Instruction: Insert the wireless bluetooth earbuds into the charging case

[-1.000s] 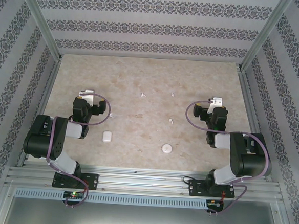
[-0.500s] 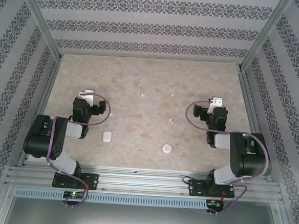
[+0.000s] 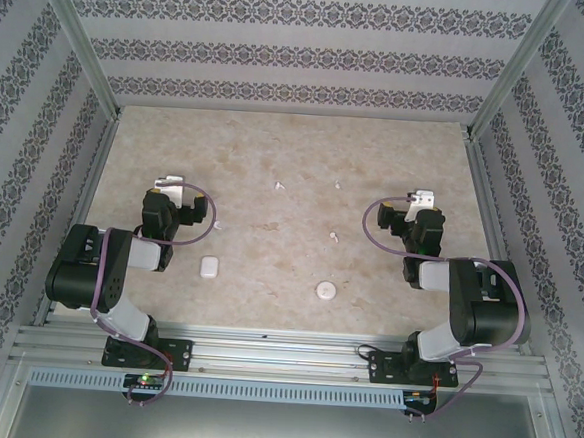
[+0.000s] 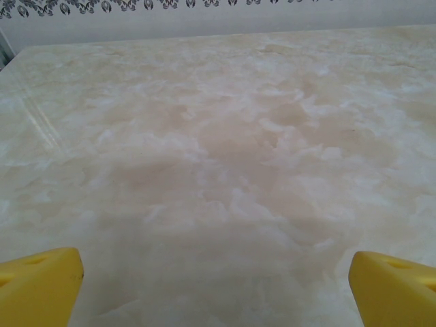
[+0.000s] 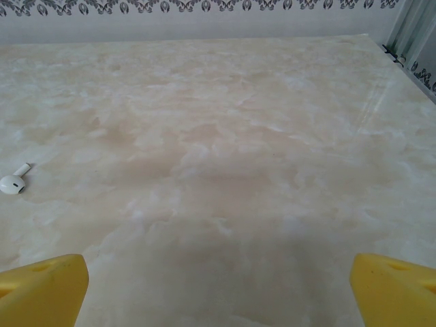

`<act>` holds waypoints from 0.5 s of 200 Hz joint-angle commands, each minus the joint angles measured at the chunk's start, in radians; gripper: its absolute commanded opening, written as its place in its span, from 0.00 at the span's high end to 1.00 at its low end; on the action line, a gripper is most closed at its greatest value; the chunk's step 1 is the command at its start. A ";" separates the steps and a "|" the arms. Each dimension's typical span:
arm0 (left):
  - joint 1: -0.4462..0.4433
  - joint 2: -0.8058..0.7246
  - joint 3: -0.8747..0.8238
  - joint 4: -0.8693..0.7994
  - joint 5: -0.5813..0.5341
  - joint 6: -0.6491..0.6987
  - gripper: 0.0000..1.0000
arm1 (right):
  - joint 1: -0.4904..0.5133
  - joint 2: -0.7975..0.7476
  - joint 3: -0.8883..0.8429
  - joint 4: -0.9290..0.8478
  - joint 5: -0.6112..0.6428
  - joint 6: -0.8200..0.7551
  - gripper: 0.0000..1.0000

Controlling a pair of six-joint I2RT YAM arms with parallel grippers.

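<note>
Left gripper (image 4: 218,286) and right gripper (image 5: 218,286) held spread, empty
A tiny white plastic earbud (image 5: 13,182) is seen ahead-left of the right gripper, a white rounded case (image 3: 208,266) behind the left gripper.

Enclosed cell, marble-look tabletop (image 3: 277,148).
Top is beige and mottled, under even, soft light. Walls (image 3: 305,39) on three sides: white wallpaper with dark ornamental bands. Slanted aluminium posts (image 3: 77,39) at the far corners, aluminium rails (image 3: 282,357) along the near edge.
</note>
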 commanded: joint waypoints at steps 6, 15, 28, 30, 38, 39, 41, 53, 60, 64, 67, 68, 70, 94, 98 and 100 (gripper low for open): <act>0.009 0.001 0.007 -0.014 0.016 -0.017 0.00 | 0.008 -0.006 0.013 0.025 -0.003 -0.019 0.02; 0.009 0.001 0.007 -0.013 0.015 -0.017 0.00 | 0.009 -0.008 0.010 0.028 0.012 -0.016 0.02; 0.009 -0.009 0.018 -0.041 0.010 -0.018 0.00 | 0.009 -0.034 0.005 0.017 0.033 -0.008 0.02; 0.009 -0.013 0.021 -0.051 0.007 -0.019 0.00 | 0.009 -0.041 0.005 0.012 0.035 -0.006 0.02; 0.009 -0.034 0.037 -0.098 -0.012 -0.027 0.00 | 0.010 -0.079 0.010 -0.023 0.050 -0.004 0.02; 0.009 -0.038 0.040 -0.101 -0.013 -0.029 0.00 | 0.010 -0.085 0.011 -0.033 0.051 -0.003 0.02; 0.009 -0.044 0.044 -0.116 -0.016 -0.030 0.00 | 0.010 -0.097 0.015 -0.055 0.055 -0.003 0.02; 0.010 -0.095 0.077 -0.226 -0.036 -0.037 0.00 | 0.017 -0.182 0.065 -0.240 0.088 0.015 0.02; 0.009 -0.124 0.099 -0.298 -0.047 -0.045 0.00 | 0.019 -0.233 0.113 -0.382 0.094 0.030 0.02; 0.010 -0.142 0.114 -0.341 -0.050 -0.050 0.00 | 0.020 -0.255 0.142 -0.461 0.101 0.035 0.02; 0.009 -0.154 0.123 -0.369 -0.053 -0.054 0.00 | 0.021 -0.270 0.163 -0.519 0.105 0.041 0.02; 0.009 -0.159 0.128 -0.382 -0.054 -0.059 0.00 | 0.021 -0.270 0.163 -0.519 0.105 0.041 0.02; 0.009 -0.166 0.135 -0.407 -0.056 -0.066 0.00 | 0.024 -0.282 0.180 -0.572 0.114 0.043 0.02; 0.009 -0.248 0.228 -0.673 -0.070 -0.168 0.00 | 0.054 -0.342 0.320 -0.896 0.131 0.085 0.02; 0.009 -0.259 0.245 -0.719 -0.067 -0.183 0.00 | 0.066 -0.350 0.340 -0.945 0.132 0.086 0.02; 0.009 -0.263 0.256 -0.743 -0.063 -0.191 0.00 | 0.072 -0.352 0.352 -0.968 0.133 0.088 0.02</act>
